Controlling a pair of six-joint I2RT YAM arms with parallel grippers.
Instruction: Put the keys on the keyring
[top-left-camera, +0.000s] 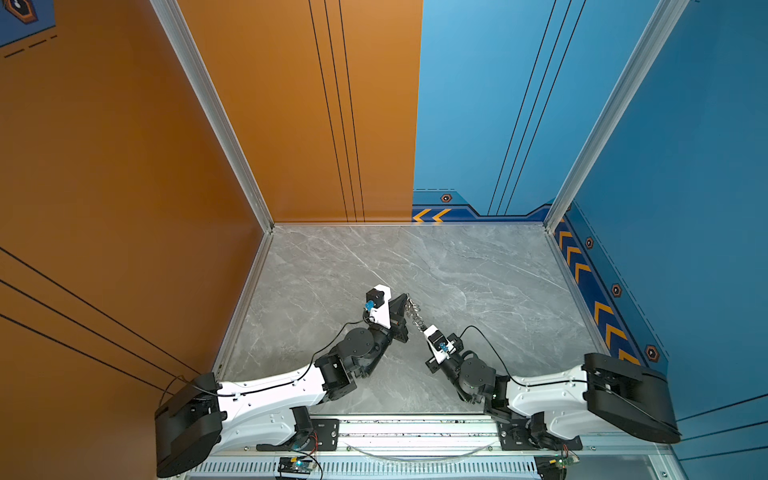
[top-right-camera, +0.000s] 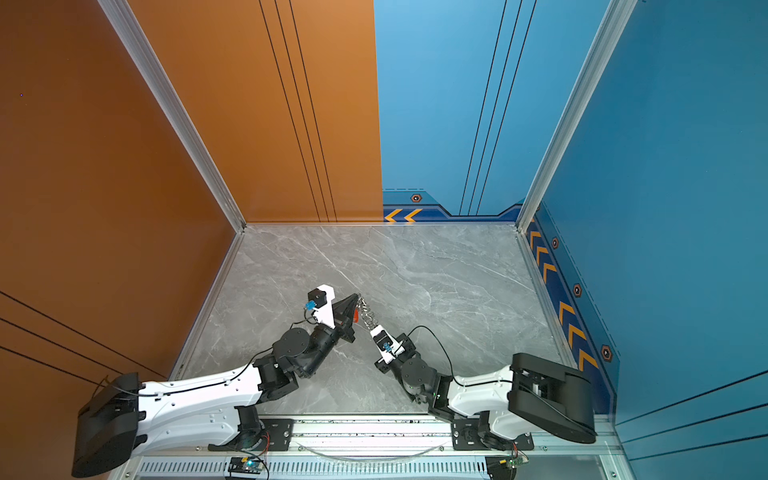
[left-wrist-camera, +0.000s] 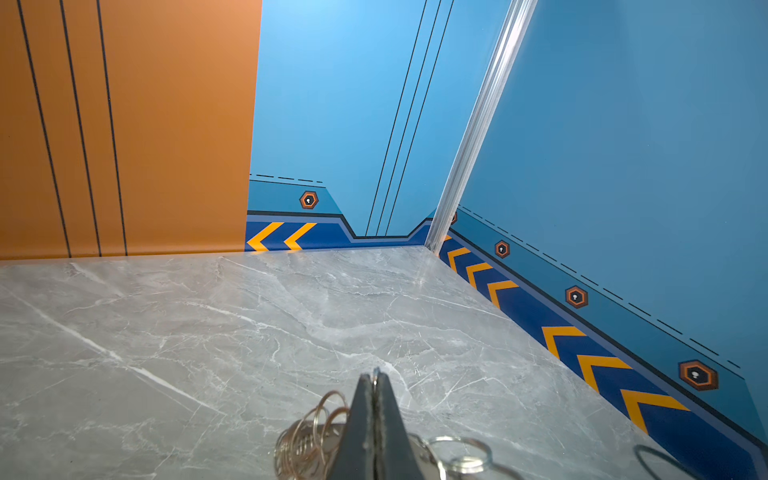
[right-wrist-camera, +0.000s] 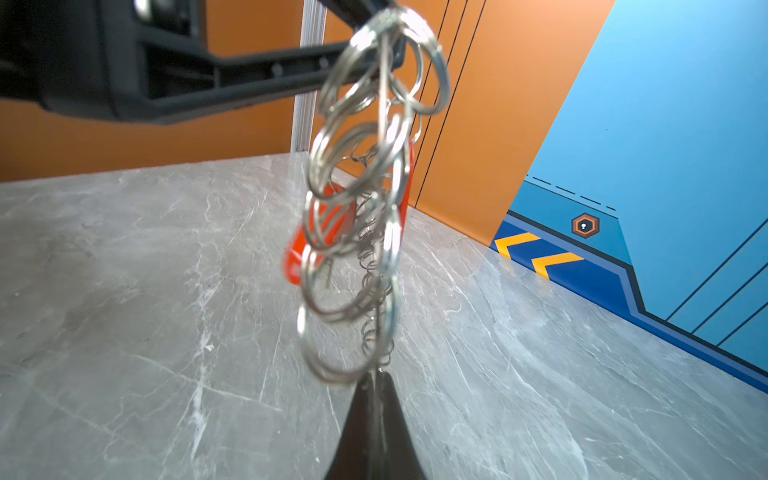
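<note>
**Desk:** What fills your screen?

**Me:** Mostly the smooth grey marble-look tabletop with its pale veins. My two arms meet above the middle of it.

**Desk:** How do the ends stand?

**Me:** The left gripper is a matte black wedge. Its jaws are pressed together, and in the left wrist view a thin ring edge is pinched at the very tip. The right gripper is the same dark taper, jaws together on the lowest ring.

**Desk:** And the keyring?

**Me:** The keyring is a string of shiny silver split rings around a fine coiled wire. It hangs in the air between the two tips and is clear of the table in both top views.

**Desk:** Keys?

**Me:** Of the keys I see glossy orange-red oblong plastic tags tucked in among the rings. I cannot tell whether they are threaded on.
</note>
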